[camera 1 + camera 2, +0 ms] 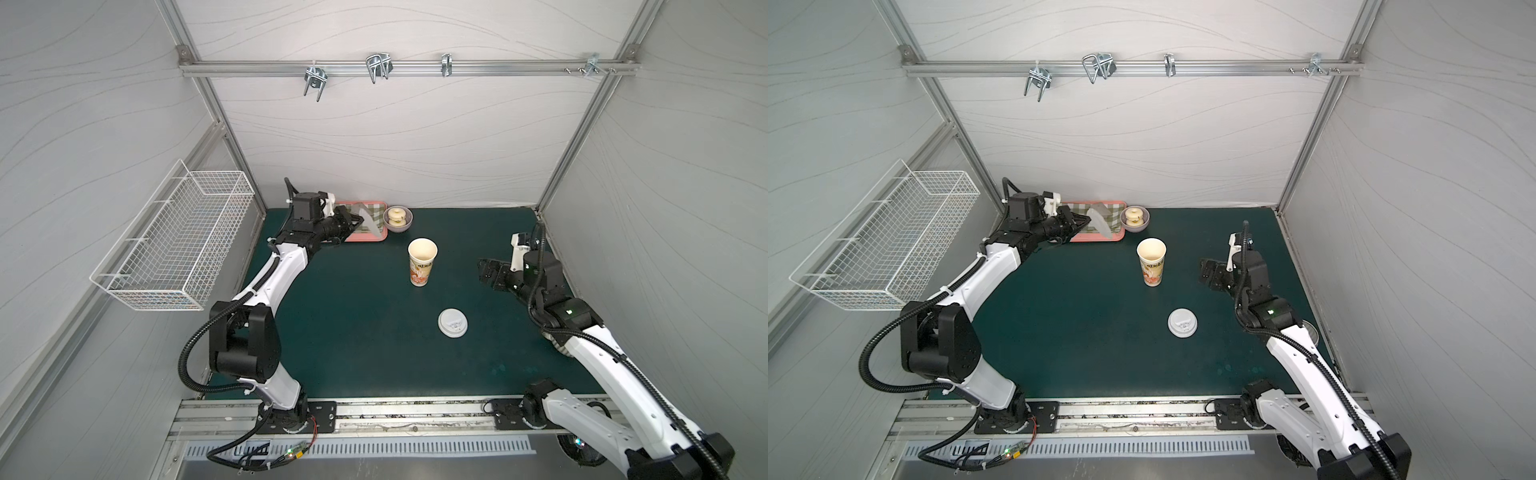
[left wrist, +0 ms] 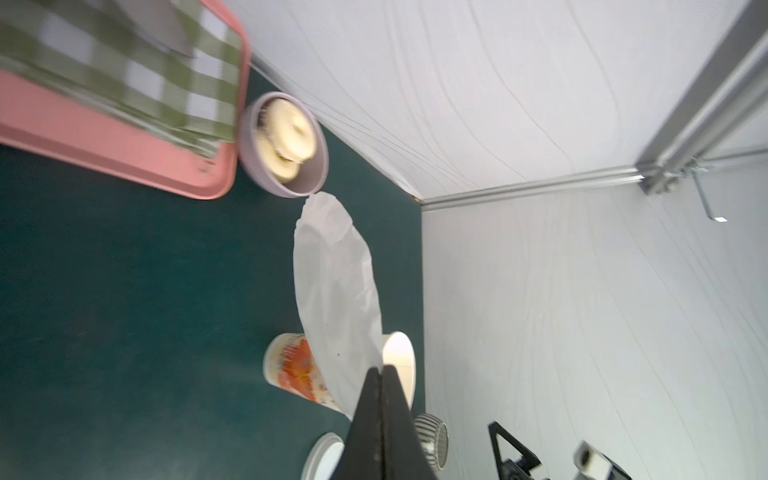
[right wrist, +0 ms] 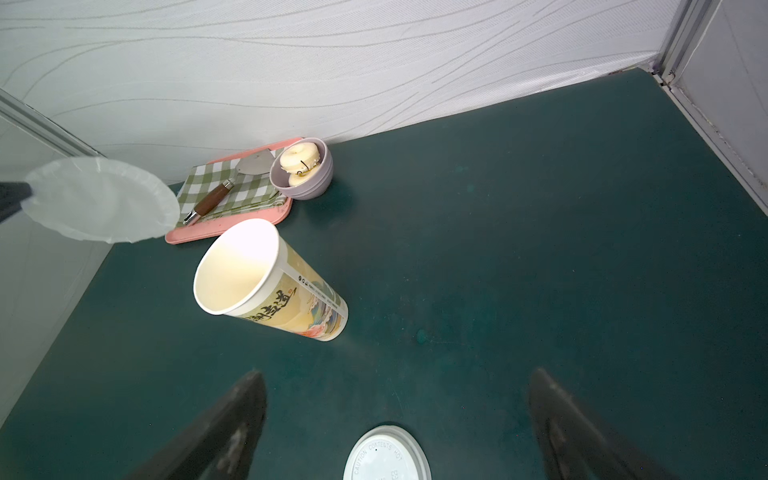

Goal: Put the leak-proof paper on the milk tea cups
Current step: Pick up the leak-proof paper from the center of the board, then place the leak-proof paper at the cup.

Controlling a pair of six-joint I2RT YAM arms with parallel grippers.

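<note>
1. The leak-proof paper (image 2: 336, 291) is a thin round sheet with a crinkled edge. I judge it very light, soft and flimsy: it will bend under its own weight, and fast motion through the air can fold it. It probably wrinkles or tears easily.
2. The best place to take it is the edge, with a small bite, so that the middle is free to cover the cup's mouth. It is held this way now: the left pincer (image 2: 379, 372) has its jaws together, clamped on one edge of the sheet. The rest stands out beyond the fingertips, in the air, touching nothing.
3. In both top views the sheet hangs above the pink tray (image 1: 365, 238), at the back edge of the tabletop toward the back left corner, near the lilac bowl (image 1: 399, 228).
4. The milk tea cup (image 1: 422, 264) stands upright near the middle of the tabletop, a little toward the back edge. Its mouth is open and uncovered, and it is apart from the sheet.
5. The right pincer (image 1: 483, 272) has its jaws wide apart and holds nothing. It hovers toward the right edge of the tabletop, facing the cup but not touching it.
6. The cup is tall and seems empty, so I think a push on its rim could tip it.
</note>
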